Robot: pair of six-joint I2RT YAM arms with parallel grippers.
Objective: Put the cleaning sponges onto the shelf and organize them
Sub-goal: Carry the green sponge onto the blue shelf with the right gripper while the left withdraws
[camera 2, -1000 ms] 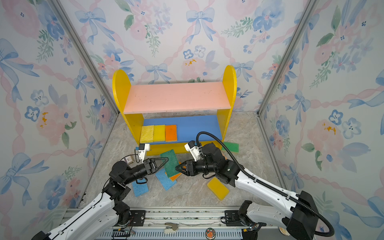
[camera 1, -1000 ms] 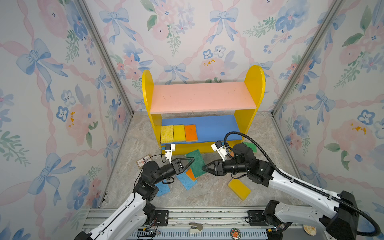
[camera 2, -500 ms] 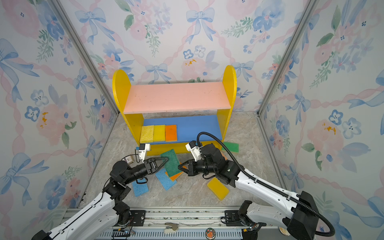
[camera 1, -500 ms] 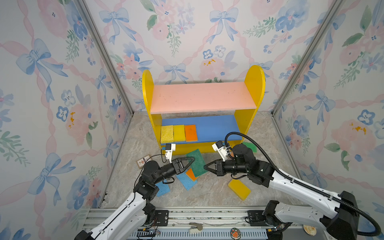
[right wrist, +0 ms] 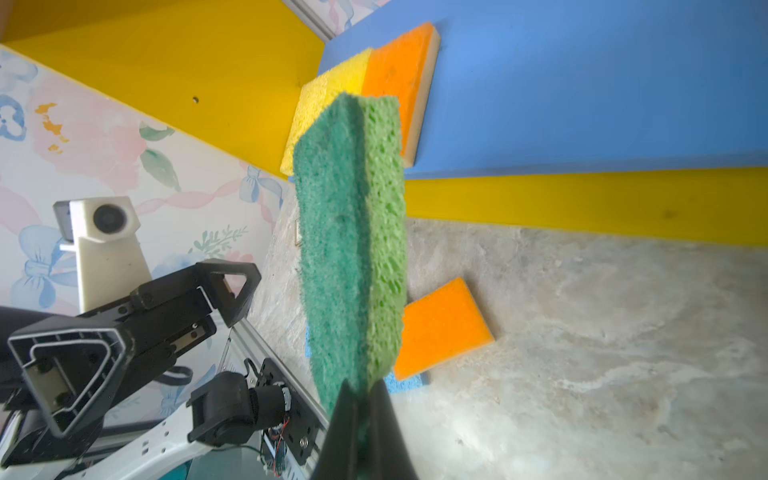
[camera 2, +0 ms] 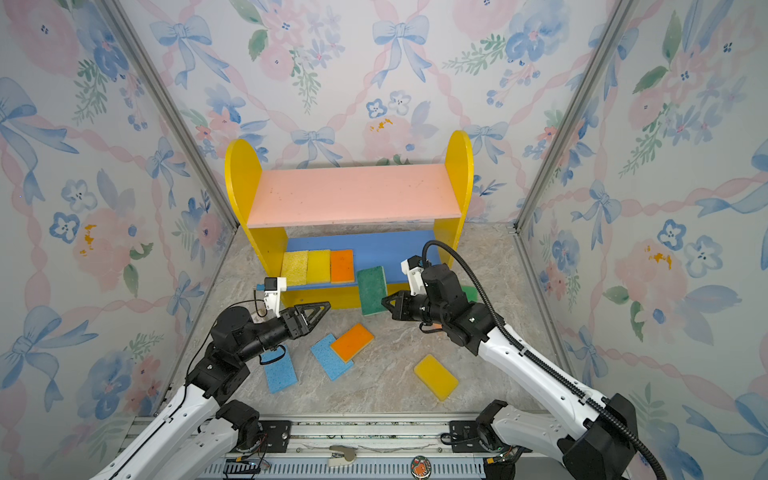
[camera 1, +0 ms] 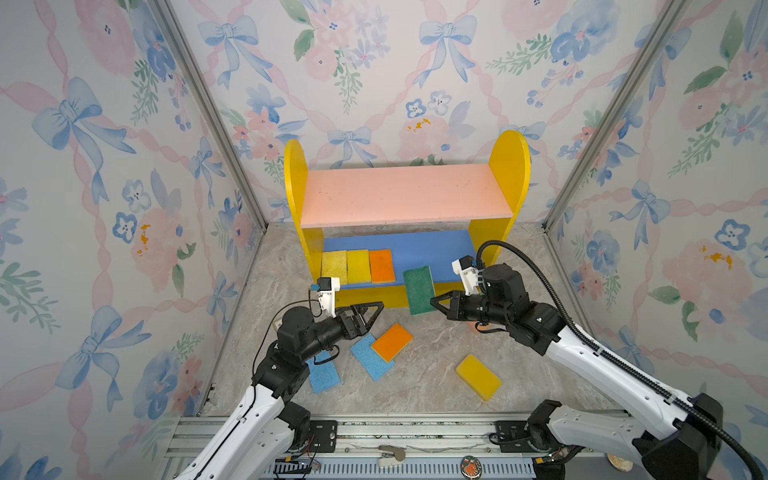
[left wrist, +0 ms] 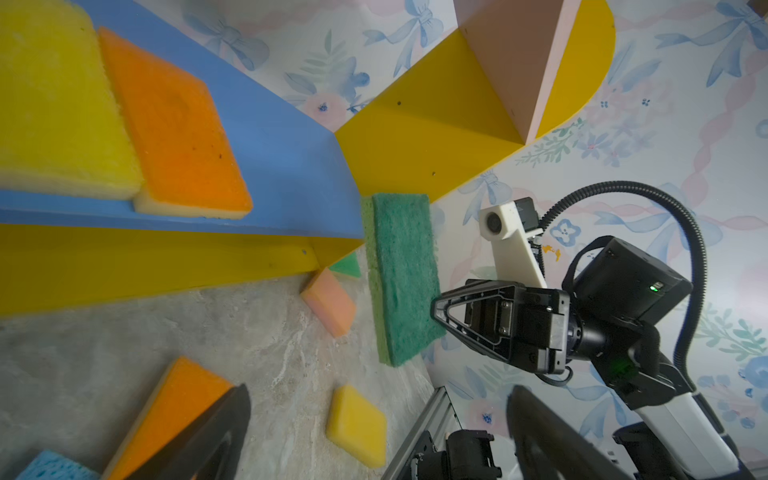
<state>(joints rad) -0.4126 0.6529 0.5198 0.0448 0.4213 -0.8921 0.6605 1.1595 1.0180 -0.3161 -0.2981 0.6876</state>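
My right gripper (right wrist: 363,390) is shut on one end of a green sponge (right wrist: 353,228) with a dark green scrub face. It holds the sponge (camera 1: 419,289) on edge in the air, just in front of the shelf's (camera 1: 405,195) blue lower board. A textured yellow sponge (camera 1: 334,266), a yellow one (camera 1: 358,265) and an orange one (camera 1: 382,265) lie side by side at that board's left end. My left gripper (camera 1: 374,309) hangs open and empty left of the green sponge, apart from it. The pink upper board is bare.
On the floor lie an orange sponge (camera 1: 392,341) overlapping a light blue one (camera 1: 370,361), another light blue one (camera 1: 323,374) under the left arm, and a yellow one (camera 1: 478,376). A peach sponge (left wrist: 330,307) and a green one (camera 2: 469,293) lie by the shelf's right foot.
The left gripper has opened and let go of the green sponge. The right gripper has shut on it and carried it up toward the shelf front.
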